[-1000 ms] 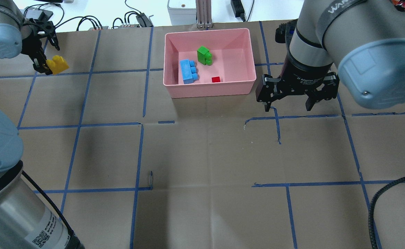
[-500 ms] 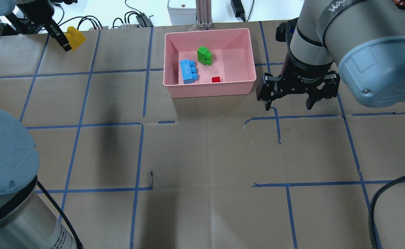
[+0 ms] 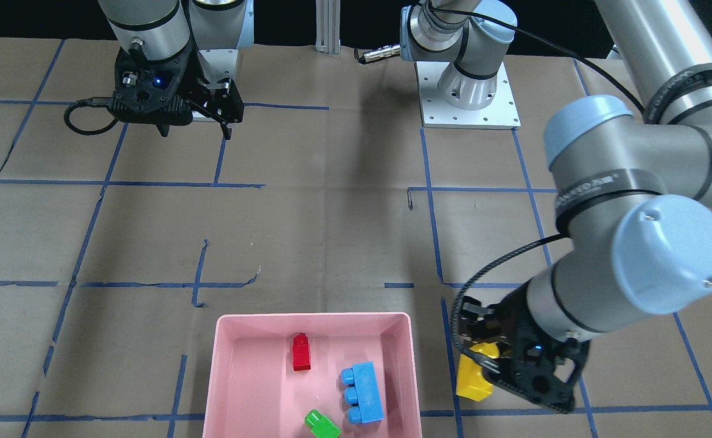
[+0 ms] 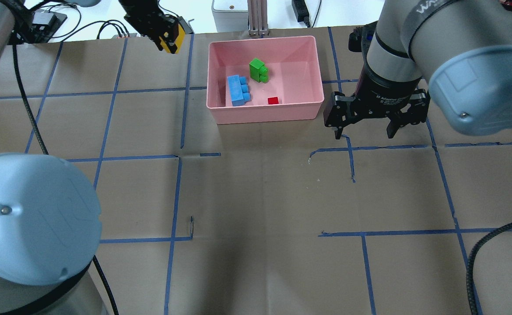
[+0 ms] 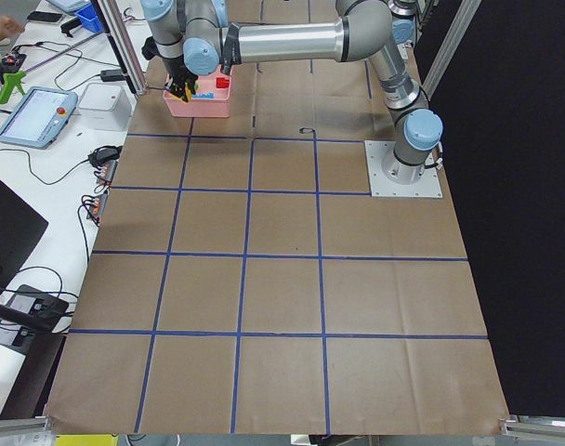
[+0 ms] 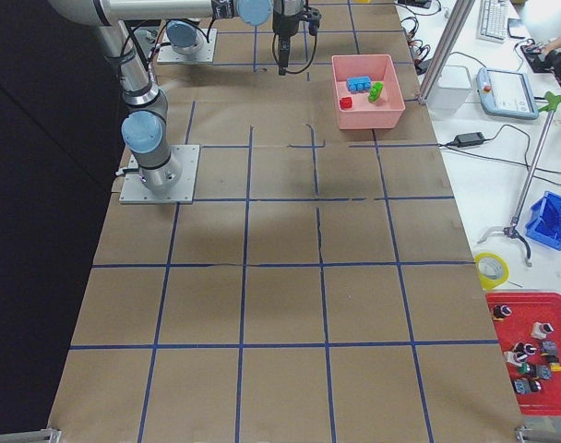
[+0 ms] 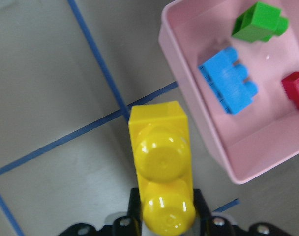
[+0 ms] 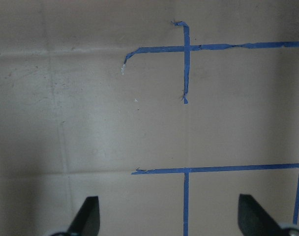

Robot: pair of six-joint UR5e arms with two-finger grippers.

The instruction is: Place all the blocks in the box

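Note:
The pink box (image 4: 264,114) (image 3: 234,365) stands at the far middle of the table. In it lie the light blue block (image 4: 237,90) (image 7: 228,87), the green block (image 4: 258,70) (image 7: 258,21) and the red block (image 4: 273,100) (image 3: 300,353). My left gripper (image 4: 168,39) is shut on the yellow block (image 4: 170,42) (image 7: 162,162) (image 3: 474,373) and holds it in the air just left of the box, outside its rim. My right gripper (image 4: 363,131) (image 8: 169,223) is open and empty, hovering right of the box's near corner.
Cables, a grey unit (image 4: 229,13) and a metal post (image 4: 258,17) sit beyond the table's far edge. Blue tape lines grid the brown paper table (image 4: 264,197). The left arm's cable (image 4: 24,96) hangs over the left side.
My left gripper has carried the yellow block rightward along the far edge, from the far left to just beside the box. The right gripper has stayed put, open.

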